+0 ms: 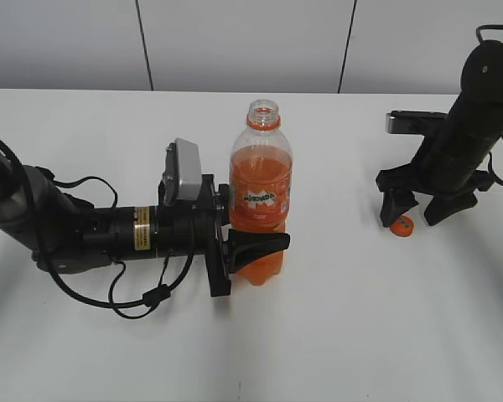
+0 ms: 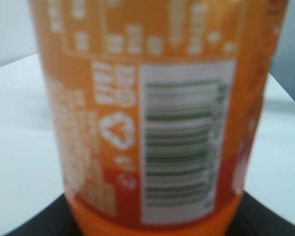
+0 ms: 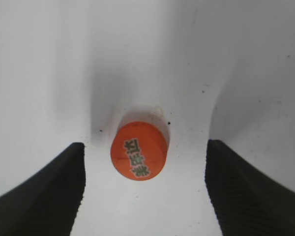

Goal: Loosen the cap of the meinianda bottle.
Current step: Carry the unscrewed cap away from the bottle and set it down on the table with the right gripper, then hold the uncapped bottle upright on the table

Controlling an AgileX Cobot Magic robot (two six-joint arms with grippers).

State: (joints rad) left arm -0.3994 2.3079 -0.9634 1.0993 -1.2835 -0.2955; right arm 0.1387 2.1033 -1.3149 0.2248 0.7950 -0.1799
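Cap [image 3: 139, 151] off, flat on table [image 1: 335, 318] between spread fingers of released right pincer [image 1: 417, 213]. Left pincer [image 1: 256, 243] clenched around upright bottle [image 1: 261, 188].

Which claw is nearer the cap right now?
Right. The right claw stands open directly over the cap, which lies on the table between its fingers. The left claw is far off, shut on the bottle.

"Mirinda" stands on the meinianda bottle's [image 1: 261, 201] orange label; its barcode digits are blurred.
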